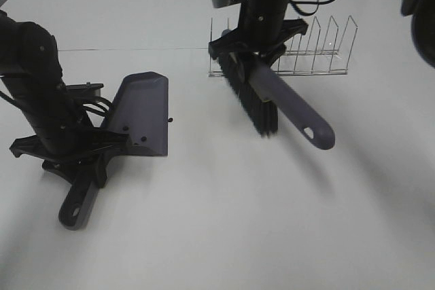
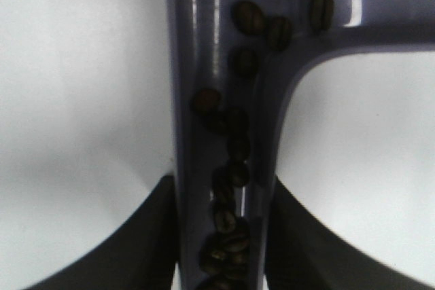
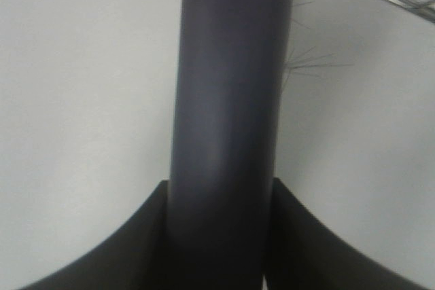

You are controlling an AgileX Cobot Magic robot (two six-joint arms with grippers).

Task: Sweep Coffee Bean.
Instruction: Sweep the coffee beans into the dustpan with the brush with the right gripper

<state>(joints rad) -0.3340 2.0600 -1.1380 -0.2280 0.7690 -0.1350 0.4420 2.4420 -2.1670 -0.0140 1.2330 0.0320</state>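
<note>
— On the near half of the bench (image 1: 224, 236), how much room is there?
— Plenty. Bare white surface runs from the near edge up to the tools and stays open out to the right. The nearest thing is the handle end of the grey dustpan (image 1: 143, 110), at the near left.
— What holds it?
— The left gripper (image 1: 81, 166). Its jaws pinch the handle from both sides.
— And the coffee beans (image 2: 231, 161)?
— They are in the dustpan. They lie strung in a line along the groove of the handle, running its length down between the jaws. A few more are spread on the pan floor. Single beans point every which way.
— Their look?
— Dark brown, oval and slightly glossy, with a crease down the middle.
— Any on the bench?
— There are one or two dark specks just beside the pan's right edge, too small to tell.
— Farther back?
— The right gripper (image 1: 253, 56) has its jaws clamped on the brush (image 1: 272, 96). The brush slants with its handle tip toward the near right and its bristles on the side facing the dustpan. Open bench lies between the two tools. Farthest back stands a wire rack (image 1: 319, 49).
</note>
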